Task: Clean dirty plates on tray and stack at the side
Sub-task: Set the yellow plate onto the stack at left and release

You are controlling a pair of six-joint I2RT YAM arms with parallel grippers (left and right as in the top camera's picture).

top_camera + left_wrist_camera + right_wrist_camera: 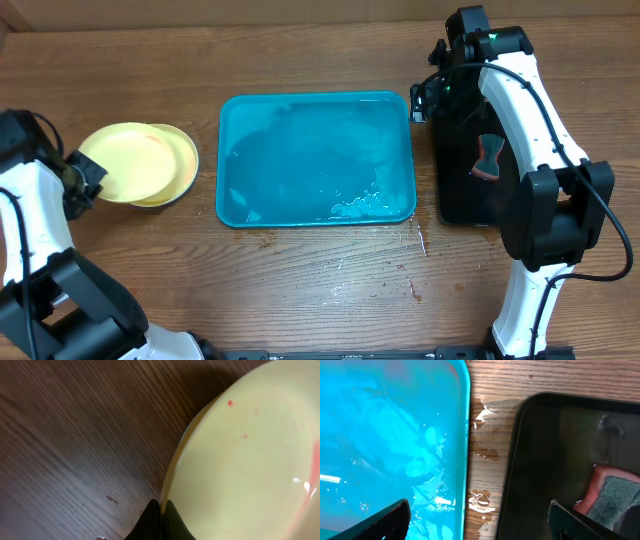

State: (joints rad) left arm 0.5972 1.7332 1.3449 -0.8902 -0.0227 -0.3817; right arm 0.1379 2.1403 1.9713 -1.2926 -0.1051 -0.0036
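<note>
The turquoise tray (pixel 318 215) lies wet and bare of plates in the middle of the table; it also shows in the right wrist view (pixel 380 435). Two pale yellow plates overlap left of it: a top plate (pixel 125 160) held in the air above another one (pixel 186 165). A pale blue-white plate is not visible. My left gripper (pixel 88 172) is shut on the top plate's left rim (pixel 161 510); that plate (pixel 250 460) has a few red specks. My right gripper (pixel 424 100) is open and empty over the gap between the tray and the black tray (pixel 480 525).
A narrow black tray (pixel 455 190) stands right of the turquoise tray, with a red-and-green sponge (pixel 487 158) in it; both also show in the right wrist view, the black tray (pixel 545 460) and the sponge (pixel 612 495). Water drops lie on the wood between the trays (pixel 482 502).
</note>
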